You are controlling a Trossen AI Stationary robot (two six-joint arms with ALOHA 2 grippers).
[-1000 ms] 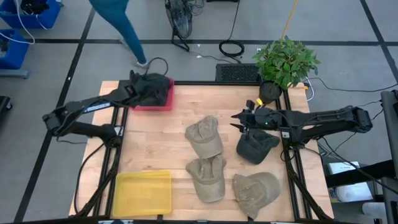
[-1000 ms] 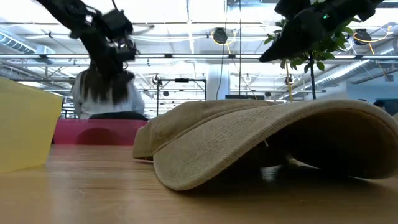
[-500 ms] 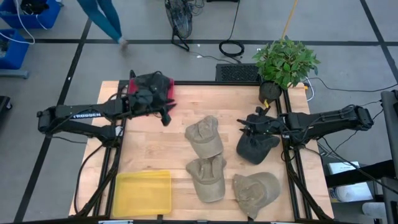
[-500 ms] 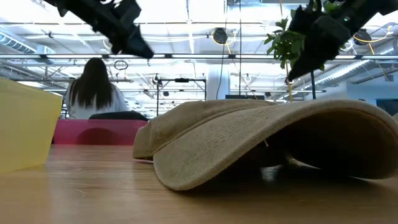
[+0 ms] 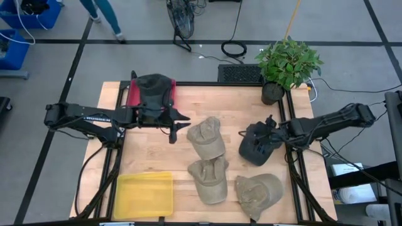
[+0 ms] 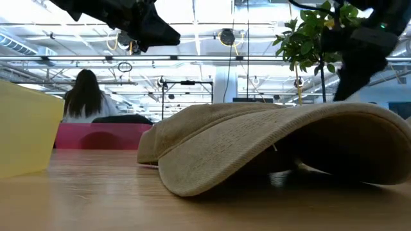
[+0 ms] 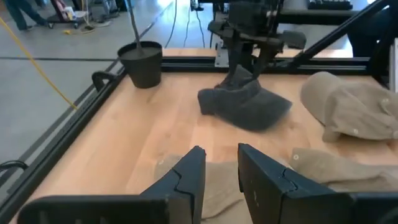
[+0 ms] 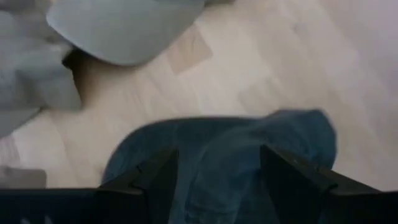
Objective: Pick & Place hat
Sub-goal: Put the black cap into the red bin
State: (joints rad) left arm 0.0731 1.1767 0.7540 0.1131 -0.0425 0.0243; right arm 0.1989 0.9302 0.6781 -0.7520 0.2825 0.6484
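A dark hat [image 5: 256, 149] lies on its brim on the wooden table [image 5: 151, 150], at the right. My right gripper [image 5: 250, 136] hangs open just above its crown [image 8: 224, 149], one finger on either side. Three tan hats [image 5: 207, 138] [image 5: 210, 180] [image 5: 259, 192] lie in the middle and toward the near edge. Another dark hat [image 5: 154, 88] sits in the pink tray [image 5: 133, 95] at the far left. My left gripper [image 5: 181, 124] floats between that tray and the tan hats, open by a narrow gap [image 7: 219, 177] and empty, pointing toward the right. My right gripper comes down slanting from the table's right side over the dark hat's crown [image 7: 241, 74]. I cannot tell whether its fingertips touch the cloth. The hat lies on the table.
A yellow tray [image 5: 144, 194] stands at the near left. A potted plant [image 5: 286, 63] stands at the far right corner, just inside the black frame rail. A person [image 6: 83, 96] is in the room beyond the table. Bare wood lies between the trays.
My left gripper has swung away from the pink tray toward the table's middle and tipped up to nearly level; the dark hat stays in the tray. My right gripper has sunk and rolled over the dark hat at the right.
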